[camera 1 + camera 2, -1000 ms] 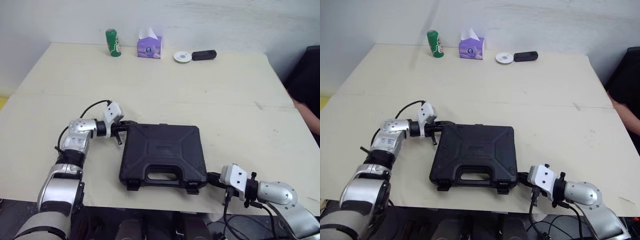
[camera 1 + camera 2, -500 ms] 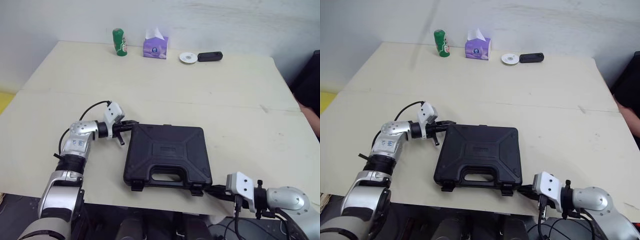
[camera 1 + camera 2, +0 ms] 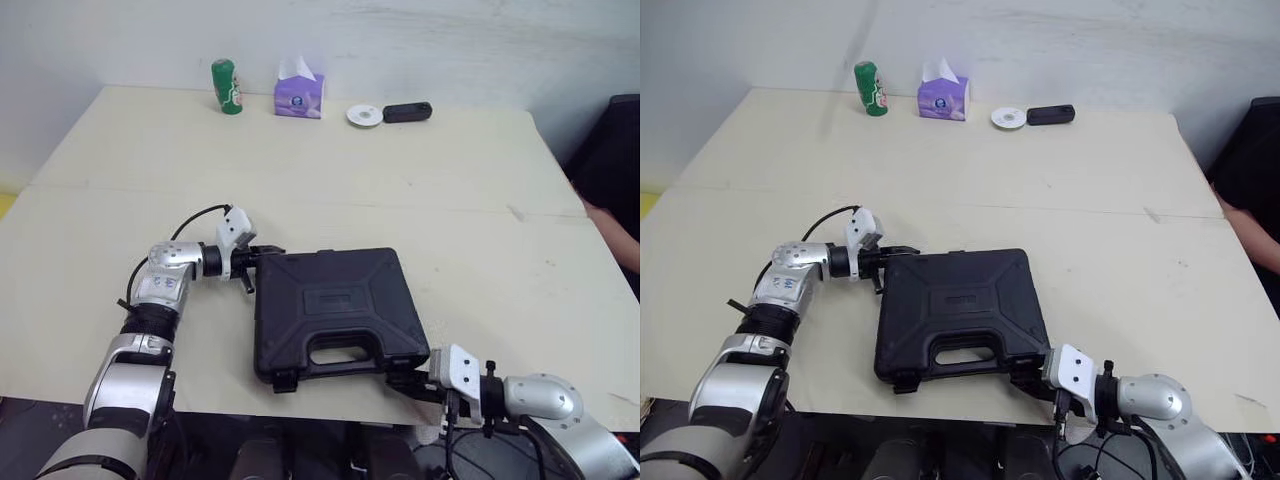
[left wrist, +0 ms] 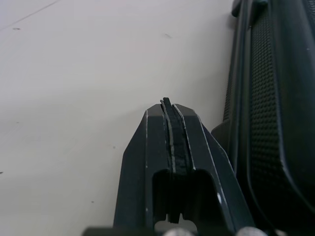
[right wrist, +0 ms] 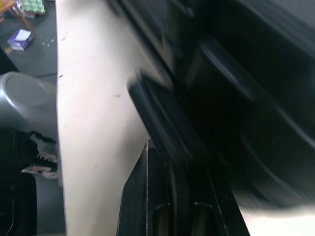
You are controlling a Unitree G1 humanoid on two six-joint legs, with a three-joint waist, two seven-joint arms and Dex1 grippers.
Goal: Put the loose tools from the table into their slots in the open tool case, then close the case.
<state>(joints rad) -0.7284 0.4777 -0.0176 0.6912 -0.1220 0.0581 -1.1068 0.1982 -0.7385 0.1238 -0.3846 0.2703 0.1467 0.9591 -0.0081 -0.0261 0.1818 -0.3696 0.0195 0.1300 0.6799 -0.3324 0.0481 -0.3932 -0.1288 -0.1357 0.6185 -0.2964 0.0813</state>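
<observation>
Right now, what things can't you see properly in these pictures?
1. Inside the tool case: the shut lid hides whatever tools lie in it, in both eye views.
2. Whether the case is fastened at its near-right corner: the right tool covers that spot in the eye views.
3. The green can: its label is too small to read.
4. A person's arm: cut off by the right edge of the eye views.
</observation>
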